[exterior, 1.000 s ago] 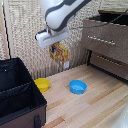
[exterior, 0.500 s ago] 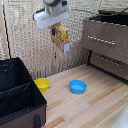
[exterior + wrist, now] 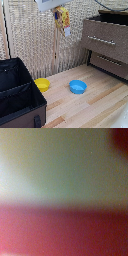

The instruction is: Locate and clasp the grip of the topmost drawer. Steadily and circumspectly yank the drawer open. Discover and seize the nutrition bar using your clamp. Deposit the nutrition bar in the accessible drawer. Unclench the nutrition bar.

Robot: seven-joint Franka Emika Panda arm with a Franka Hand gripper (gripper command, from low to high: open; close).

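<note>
Clamp (image 3: 56, 10): high at frame top, closed on the nutrition bar (image 3: 62, 19), which hangs below it.
Topmost drawer (image 3: 106, 40): top edge looks open; I judge I'm carrying the bar there.
Wrist view: blurred.

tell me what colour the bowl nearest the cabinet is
Blue; the bowl sits on the wooden table, clearest in the exterior view.

Open tabletop (image 3: 100, 102) between blue bowl (image 3: 77, 86) and cabinet (image 3: 107, 42); black bin (image 3: 17, 95) blocks left.
</note>
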